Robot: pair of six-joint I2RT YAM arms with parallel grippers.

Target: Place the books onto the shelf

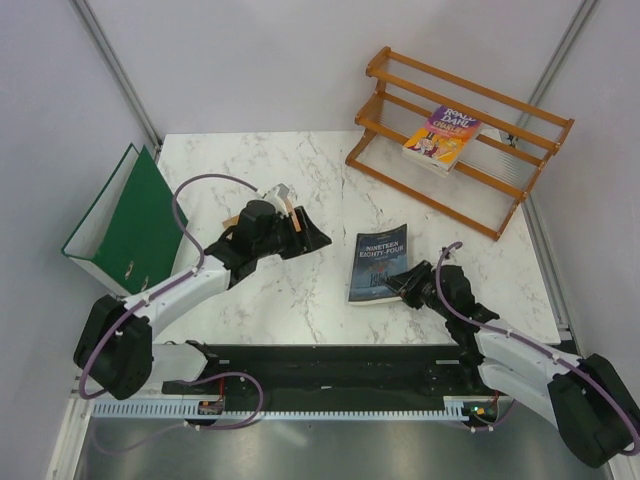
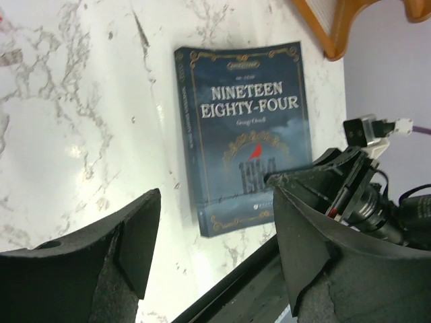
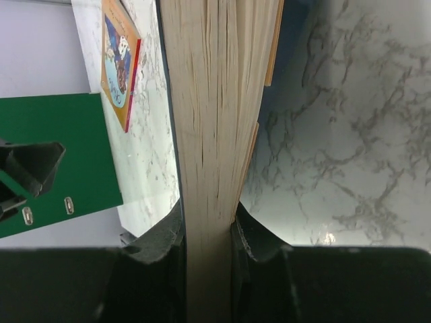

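Although one book is already stored, the task is judged to be at an early stage. The purple-and-yellow book [image 1: 442,138] is seen leaning against the slats of the shelf [image 1: 420,195], which stands at the far right of the desk [image 1: 260,160]. This item is counted as done.

The dark blue book [image 1: 378,258] is located on the desk, between the two arms and well short of the shelf. Its right edge is clamped by the right jaws: in the right wrist view the page block is seen pinched from both sides, with the jaws set narrow. Whether the gripped edge is raised off the desk cannot be told. This book is judged to be the step in hand; lifting, carrying and placing are yet to be performed.

The left jaws are held wide apart, and nothing is seen between them. In the left wrist view they are aimed across the desk toward the dark blue book, apart from it.

A cartoon-cover book [image 3: 120,60] with a red edge is visible in the right wrist view, on the desk toward the left arm's side. It is not on the shelf and is counted as outstanding. No other books are shown in any view, so their positions cannot be stated. The green ring binder [image 1: 130,225] is not treated as a task item.
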